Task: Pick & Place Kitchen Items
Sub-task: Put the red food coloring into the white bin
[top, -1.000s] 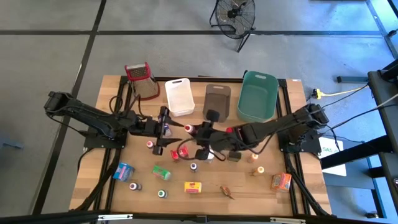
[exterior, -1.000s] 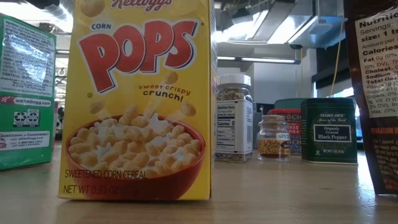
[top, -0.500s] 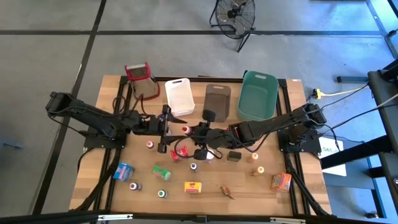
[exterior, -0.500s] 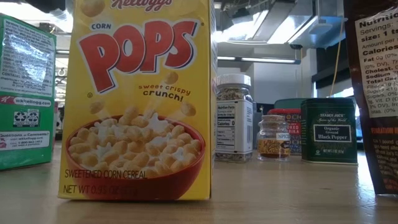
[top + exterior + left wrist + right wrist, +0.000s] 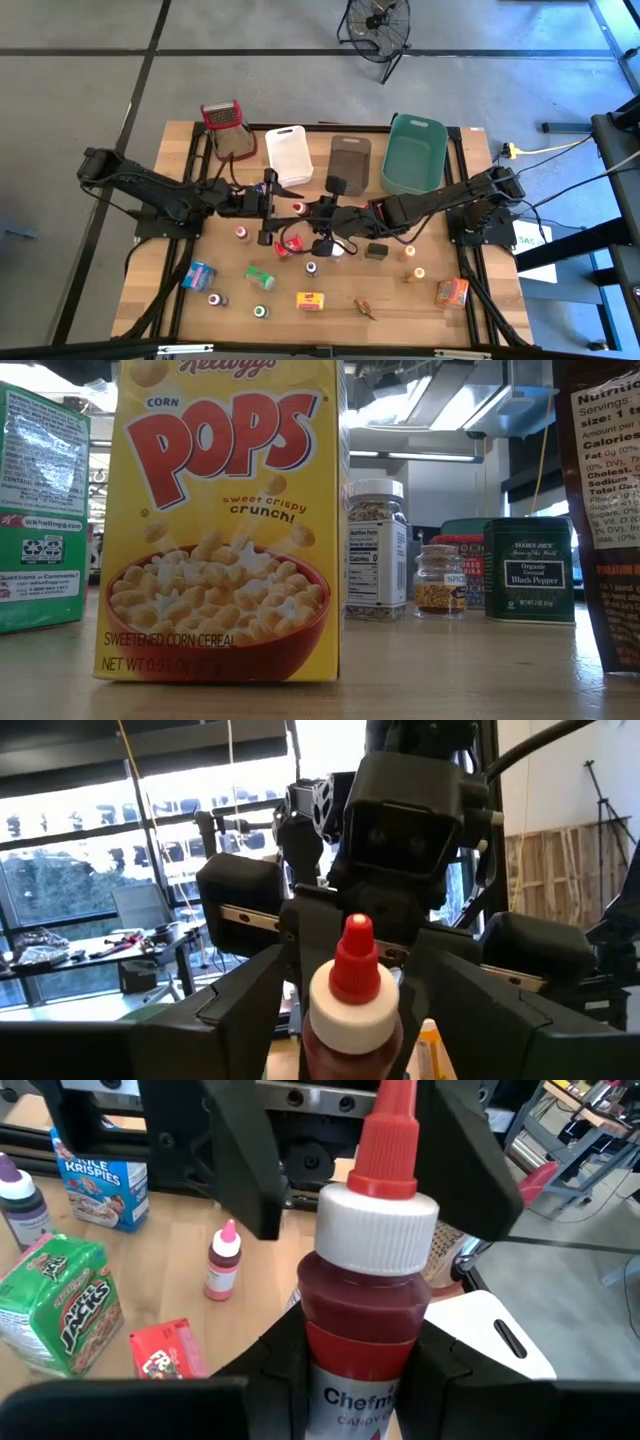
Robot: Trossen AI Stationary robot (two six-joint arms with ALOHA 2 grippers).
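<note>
Both arms reached inward and met over the table's middle, just in front of the white tub (image 5: pixel 288 155). The right gripper (image 5: pixel 306 212) was clamped on something; the left gripper (image 5: pixel 277 208) faced it, fingers spread.

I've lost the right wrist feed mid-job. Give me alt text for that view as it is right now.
The right gripper is shut on a bottle of red liquid with a white collar and red nozzle, with the left gripper's fingers on either side of its cap. On the wooden table beyond lie a small pink-capped bottle, a green cereal box, a red box and a blue cereal box.
</note>
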